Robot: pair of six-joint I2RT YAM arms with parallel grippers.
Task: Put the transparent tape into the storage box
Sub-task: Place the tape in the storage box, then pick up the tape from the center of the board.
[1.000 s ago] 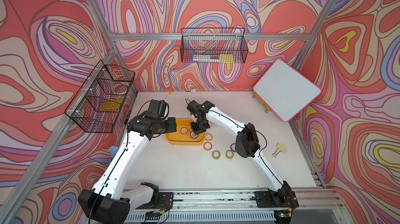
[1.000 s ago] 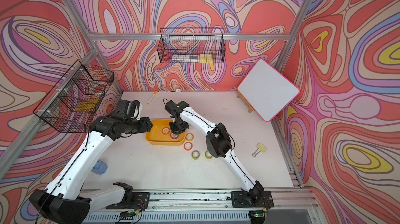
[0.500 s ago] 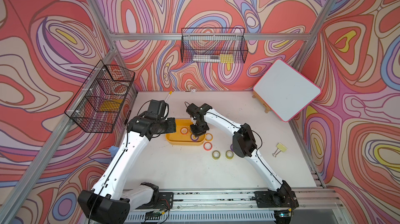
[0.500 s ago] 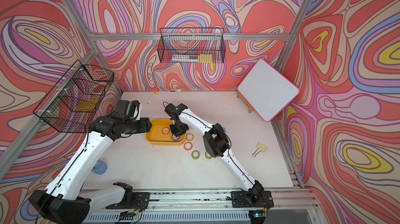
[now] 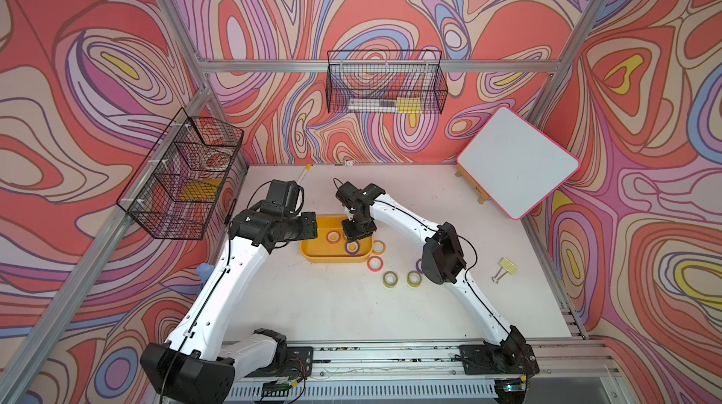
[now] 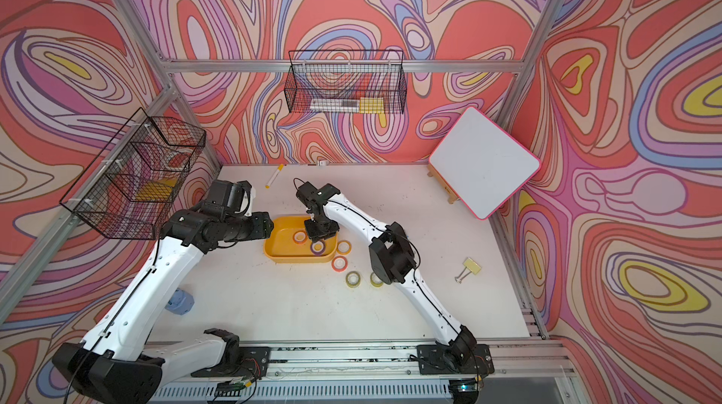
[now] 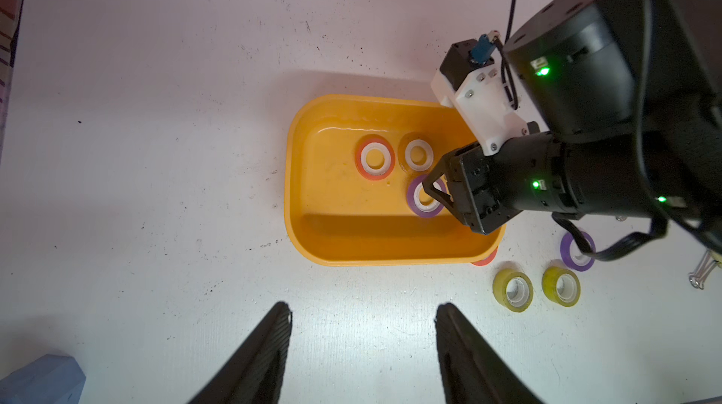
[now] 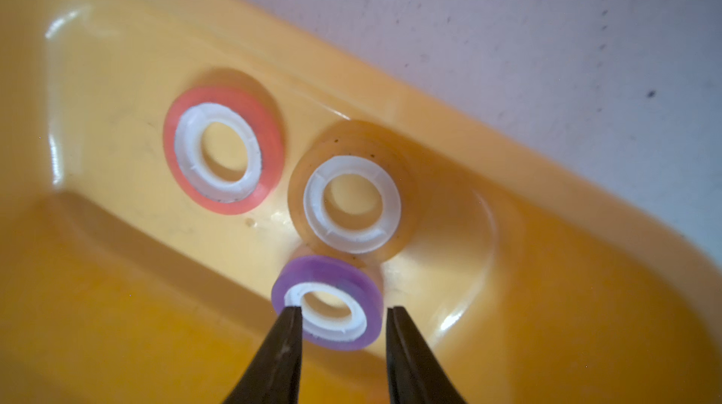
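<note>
The storage box (image 5: 332, 259) (image 6: 297, 258) is a shallow yellow-orange tray at mid-table. Three transparent tape rolls lie in it: red-orange (image 8: 223, 150), orange (image 8: 351, 203) and purple (image 8: 328, 302) (image 7: 426, 203). My right gripper (image 8: 343, 308) (image 5: 351, 235) hangs over the purple roll with its jaws apart and not pressing its sides. My left gripper (image 7: 363, 308) is open and empty over bare table just outside the tray's near wall. Outside the tray lie a pale orange roll (image 5: 378, 246), a red-orange one (image 5: 375, 263), two yellow ones (image 5: 390, 279) (image 5: 413, 278), and a purple one (image 7: 577, 250) partly behind the right arm.
A yellow binder clip (image 5: 506, 268) lies at the right. A whiteboard (image 5: 515, 171) leans in the back right corner. Wire baskets hang on the back wall (image 5: 385, 87) and left wall (image 5: 183, 175). A marker (image 5: 304, 174) lies at the back, and a blue object (image 7: 39, 378) at the left.
My right gripper's jaws have parted over the tray and the purple roll now lies loose under them. The right elbow shifted slightly. The left arm has stayed put.
</note>
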